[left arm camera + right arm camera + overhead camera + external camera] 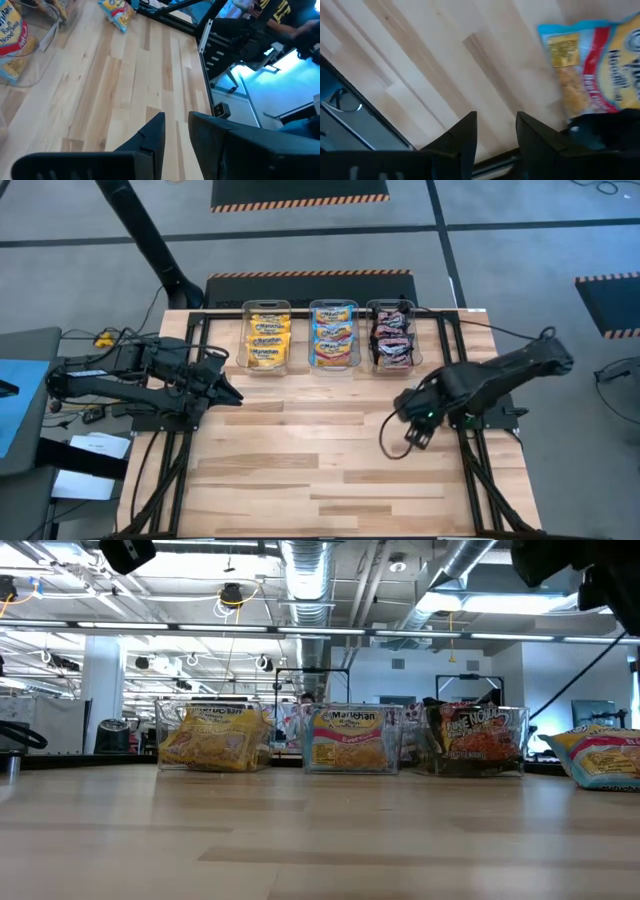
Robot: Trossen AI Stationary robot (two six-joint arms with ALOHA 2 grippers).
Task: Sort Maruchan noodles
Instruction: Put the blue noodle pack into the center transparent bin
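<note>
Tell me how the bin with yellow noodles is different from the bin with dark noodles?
The yellow noodle bin stands at the row's left end, nearest the left arm; the dark noodle bin stands at the right end, nearest the right arm. The yellow bin's packets are yellow-orange; the dark bin's packets are maroon-black with red. Both are clear plastic bins, with packets piled inside, at the table's far edge.

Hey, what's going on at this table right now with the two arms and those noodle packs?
Noodle sorting looks nearly done. Three clear bins at the table's far edge hold yellow packets, blue packets and dark packets. One blue packet lies loose on the table by the right arm. The right tool stands open beside it, holding nothing. The left tool waits nearly closed and empty near the yellow bin.
</note>
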